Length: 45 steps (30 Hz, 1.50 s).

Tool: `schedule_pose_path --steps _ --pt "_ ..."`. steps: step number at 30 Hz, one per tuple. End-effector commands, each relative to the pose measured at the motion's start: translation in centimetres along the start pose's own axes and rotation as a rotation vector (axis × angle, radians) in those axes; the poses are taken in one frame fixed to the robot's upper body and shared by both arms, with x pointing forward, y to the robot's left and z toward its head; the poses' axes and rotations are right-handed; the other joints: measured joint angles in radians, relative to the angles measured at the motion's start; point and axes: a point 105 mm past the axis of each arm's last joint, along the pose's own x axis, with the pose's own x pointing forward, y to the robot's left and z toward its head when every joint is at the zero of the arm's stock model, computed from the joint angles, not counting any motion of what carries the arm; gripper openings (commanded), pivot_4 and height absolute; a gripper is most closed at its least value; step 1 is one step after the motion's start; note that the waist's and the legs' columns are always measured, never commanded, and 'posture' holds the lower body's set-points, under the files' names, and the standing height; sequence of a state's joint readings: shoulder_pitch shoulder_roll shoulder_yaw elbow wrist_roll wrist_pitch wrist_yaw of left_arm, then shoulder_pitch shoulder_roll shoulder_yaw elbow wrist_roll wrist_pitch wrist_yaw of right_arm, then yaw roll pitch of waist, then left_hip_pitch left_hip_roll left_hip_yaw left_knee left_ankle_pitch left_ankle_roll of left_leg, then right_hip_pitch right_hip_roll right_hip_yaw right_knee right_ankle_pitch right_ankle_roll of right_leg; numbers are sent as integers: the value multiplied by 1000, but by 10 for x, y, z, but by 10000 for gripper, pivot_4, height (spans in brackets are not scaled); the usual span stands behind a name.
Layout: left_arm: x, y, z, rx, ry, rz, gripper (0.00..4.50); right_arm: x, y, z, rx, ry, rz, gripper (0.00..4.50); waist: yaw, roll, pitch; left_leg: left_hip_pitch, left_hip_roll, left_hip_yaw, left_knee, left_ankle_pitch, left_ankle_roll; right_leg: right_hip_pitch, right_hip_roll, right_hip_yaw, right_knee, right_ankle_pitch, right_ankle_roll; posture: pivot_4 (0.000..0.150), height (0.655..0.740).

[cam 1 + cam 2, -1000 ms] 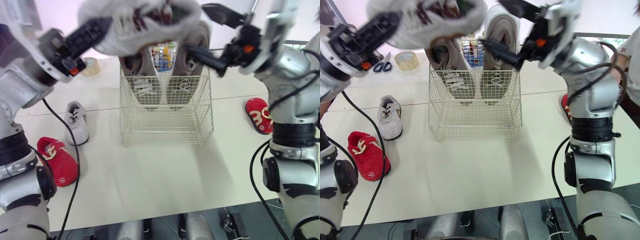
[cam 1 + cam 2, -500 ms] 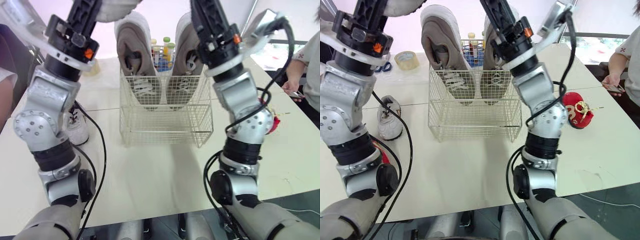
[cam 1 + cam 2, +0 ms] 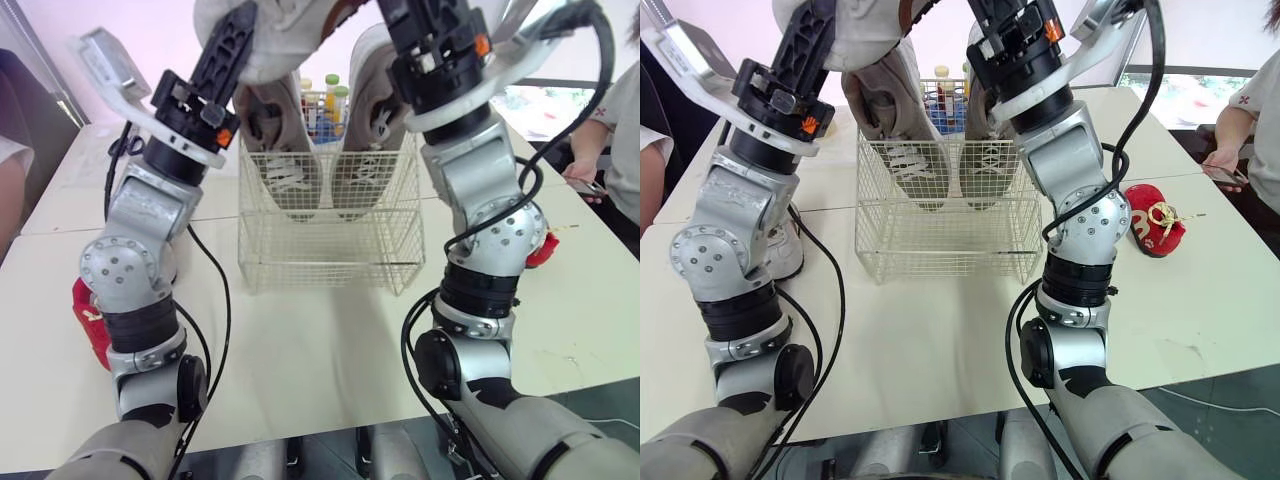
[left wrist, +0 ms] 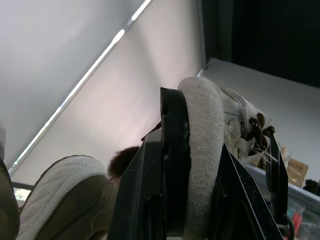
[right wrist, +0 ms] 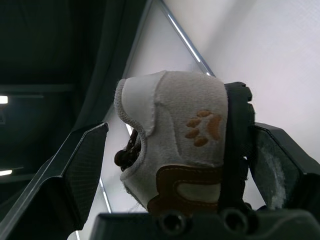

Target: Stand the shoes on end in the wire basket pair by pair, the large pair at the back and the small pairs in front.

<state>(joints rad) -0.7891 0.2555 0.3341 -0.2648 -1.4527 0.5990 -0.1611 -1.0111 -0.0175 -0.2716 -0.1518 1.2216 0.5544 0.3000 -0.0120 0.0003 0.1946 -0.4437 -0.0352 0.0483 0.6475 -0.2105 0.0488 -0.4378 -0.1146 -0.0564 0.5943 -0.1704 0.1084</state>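
A small white-and-grey shoe (image 3: 270,35) with a paw print on its heel hangs high above the wire basket (image 3: 330,248). My left gripper (image 4: 210,125) is shut on its sole edge. My right gripper (image 5: 180,130) is open, its fingers (image 5: 75,165) standing wide on either side of the shoe's heel, one clearly apart from it. The large grey pair (image 3: 268,115) stands on end at the back of the basket. A red shoe (image 3: 88,312) lies by my left arm, another red shoe (image 3: 1152,228) lies at the right, and a small white shoe (image 3: 790,255) is partly hidden behind my left arm.
Bottles (image 3: 328,100) stand behind the basket. A person (image 3: 1252,110) stands at the table's right edge, and a sleeve (image 3: 10,165) shows at the left. Black cables hang from both arms over the table's front.
My left arm has shifted only a little, still holding the white shoe above the basket. The right arm stays raised beside the shoe.
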Motion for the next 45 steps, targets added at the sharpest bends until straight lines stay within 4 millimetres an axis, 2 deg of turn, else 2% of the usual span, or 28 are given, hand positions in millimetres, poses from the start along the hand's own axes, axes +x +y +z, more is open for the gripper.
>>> schedule_pose_path --steps 1,5,6,8,12,14,15,16,18,20,22,25,27,30,33,38,45 --pt "0 -13 -3 20 18 -54 2930 9 19 -3 -14 11 77 44500 -1 0 0 0 0 0 0 0 0 0 0 0 0 0 0 1500 7400" --pt "-3 -17 -17 15 77 -80 2930 12 14 -5 -37 17 62 44500 -1 0 0 0 0 0 0 0 0 0 0 0 0 -1 -1 1500 7400" --pt "-4 -15 -19 14 82 -74 2930 14 11 -6 -59 23 47 42185 0 0 0 0 0 0 0 0 0 0 0 0 0 -1 -2 1500 7400" --pt "-4 -13 -21 14 84 -64 2930 16 8 -8 -87 27 27 36533 1 0 0 0 0 0 0 0 0 0 0 0 0 -1 -2 1500 7400" --pt "-4 -12 -22 27 95 -51 2930 17 12 -11 -103 38 53 17815 0 0 0 0 0 0 0 0 0 0 0 0 -1 -1 -3 1500 7400" --pt "-5 -9 -22 37 102 -36 2930 18 14 -11 -117 49 63 10747 -1 0 0 0 0 0 0 0 0 0 0 0 0 -1 -2 1500 7400" --pt "-6 -9 -24 44 117 -34 7929 18 15 -11 -133 59 69 8492 -1 0 0 0 0 0 0 0 0 0 0 0 -1 -1 -2 1500 7400" --pt "-7 -8 -26 62 139 -26 14189 18 16 -9 -161 74 77 8463 -1 0 0 0 0 0 0 0 0 0 0 0 -1 -1 -2 1500 7400" --pt "-9 -7 -30 92 171 -10 21884 18 16 -6 -213 102 89 8463 -1 0 0 0 0 0 0 0 0 0 0 0 0 -1 -2 1500 7400" --pt "-16 1 -37 204 258 57 32144 6 12 14 -321 163 125 8463 3 0 0 -1 0 0 0 0 0 0 0 0 -1 -2 -3 1500 7400" --pt "-25 8 -44 329 350 117 32144 -8 7 35 -438 277 168 8463 8 0 0 -1 0 -1 0 0 0 0 0 0 -2 -2 -3 1500 7400" --pt "-41 7 -61 466 485 132 32144 -27 -4 52 -585 477 197 8463 4 0 0 -1 0 0 -1 -2 0 3 -1 0 -11 -2 -3 1500 7400" --pt "-46 2 -67 499 509 133 32144 -37 -13 65 -647 580 188 8463 1 0 0 -1 0 1 -1 -4 1 3 -1 0 -13 -2 -3 1500 7400" --pt "-52 -3 -67 518 511 154 32144 -48 -23 75 -704 678 174 8463 -3 0 0 -2 0 2 -2 -5 1 2 -2 0 -15 -2 -3 1500 7400" --pt "-59 -3 -65 516 506 196 32144 -53 -32 71 -731 728 189 8463 -2 0 0 -2 2 2 -3 -5 1 2 -2 0 -15 -2 -3 1500 7400" --pt "-73 2 -66 506 550 243 32144 -60 -45 54 -815 864 248 8463 2 0 0 -2 3 2 -2 -5 1 1 -2 0 -14 -2 -3 1500 7400" --pt "-84 4 -56 495 590 272 32144 -71 -51 30 -787 987 355 8463 7 0 0 -5 1 2 -2 -5 1 0 -3 0 -14 -2 -3 1500 7400"
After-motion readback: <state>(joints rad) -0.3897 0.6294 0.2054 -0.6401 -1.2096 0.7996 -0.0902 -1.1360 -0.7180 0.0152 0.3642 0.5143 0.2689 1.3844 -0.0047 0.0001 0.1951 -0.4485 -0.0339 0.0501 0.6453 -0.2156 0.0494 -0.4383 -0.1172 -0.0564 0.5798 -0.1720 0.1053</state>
